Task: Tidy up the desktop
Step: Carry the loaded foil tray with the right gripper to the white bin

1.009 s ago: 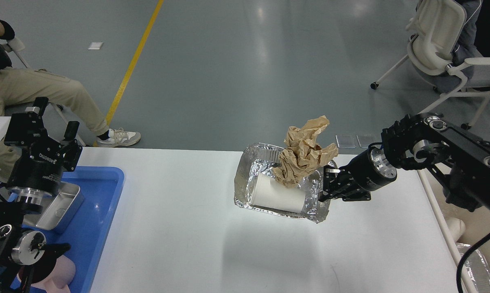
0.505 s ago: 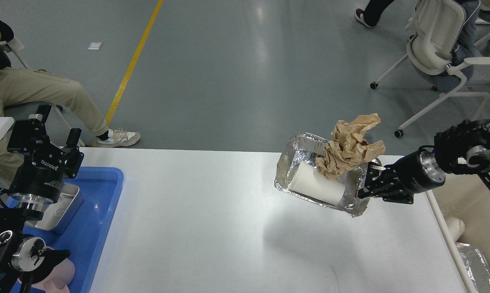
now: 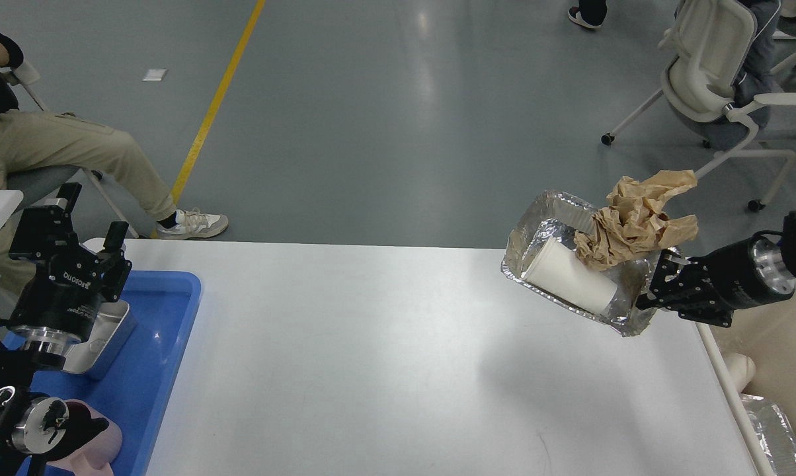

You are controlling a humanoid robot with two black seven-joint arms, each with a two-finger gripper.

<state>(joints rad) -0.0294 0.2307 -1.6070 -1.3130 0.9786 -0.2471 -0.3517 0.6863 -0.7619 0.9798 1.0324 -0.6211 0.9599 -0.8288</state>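
Observation:
The white desktop (image 3: 385, 357) fills the lower middle of the head view. My right gripper (image 3: 657, 289) is shut on the right rim of a crumpled foil tray (image 3: 543, 225), held tilted in the air over the desktop's far right corner. In the tray lie a white paper cup (image 3: 570, 274) on its side and a wad of brown paper (image 3: 642, 221). My left gripper (image 3: 90, 221) stands open, fingers up, above the blue tray at the left, holding nothing.
A blue plastic tray (image 3: 166, 344) at the left edge holds a metal tin (image 3: 104, 344) and a pink object (image 3: 104, 439). A cream bin (image 3: 768, 357) with foil inside stands beside the desktop's right edge. A seated person is at far left, office chairs at far right.
The right gripper has carried the foil tray with the cup and paper to the right. The left arm shifted slightly.

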